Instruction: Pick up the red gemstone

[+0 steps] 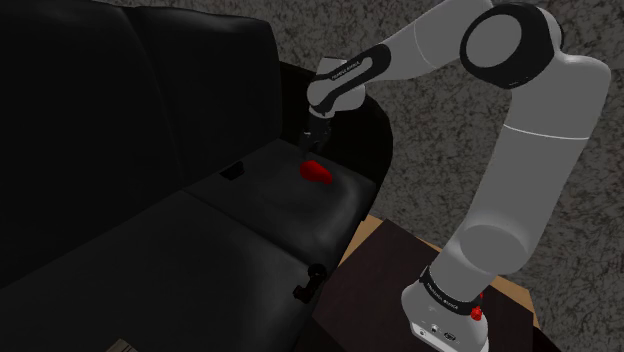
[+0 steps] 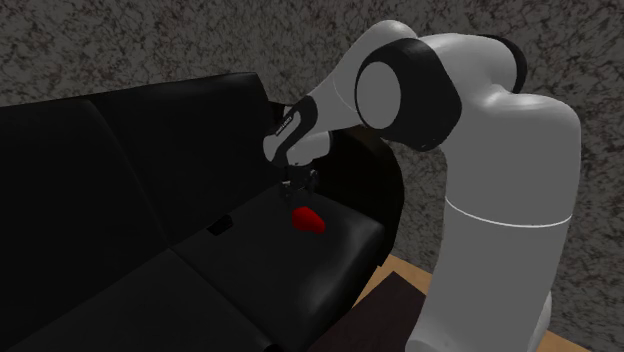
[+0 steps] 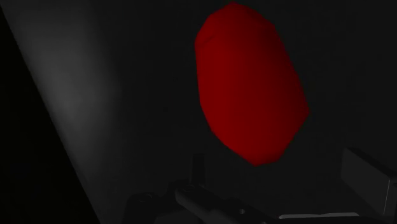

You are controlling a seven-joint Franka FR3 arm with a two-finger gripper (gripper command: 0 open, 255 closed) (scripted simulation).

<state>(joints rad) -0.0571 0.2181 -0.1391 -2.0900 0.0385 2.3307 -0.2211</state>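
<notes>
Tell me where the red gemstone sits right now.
The red gemstone lies on the black sofa's end seat cushion, near the shoulder view's centre, just below the end effector.

Black sofa [image 1: 120, 130], red gemstone [image 1: 318, 172] lying on its end seat cushion [image 1: 265, 200]

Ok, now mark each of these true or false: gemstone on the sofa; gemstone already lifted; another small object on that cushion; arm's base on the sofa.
1. The red gemstone lies on the black sofa's seat cushion. True.
2. The gripper has lifted the gemstone. False: the gemstone rests on the cushion, with the gripper just above it.
3. A small black object lies on the same cushion, to the shoulder view's left of the gemstone. True.
4. The arm's base stands on the sofa. False: it stands on a dark box beside the sofa.
</notes>
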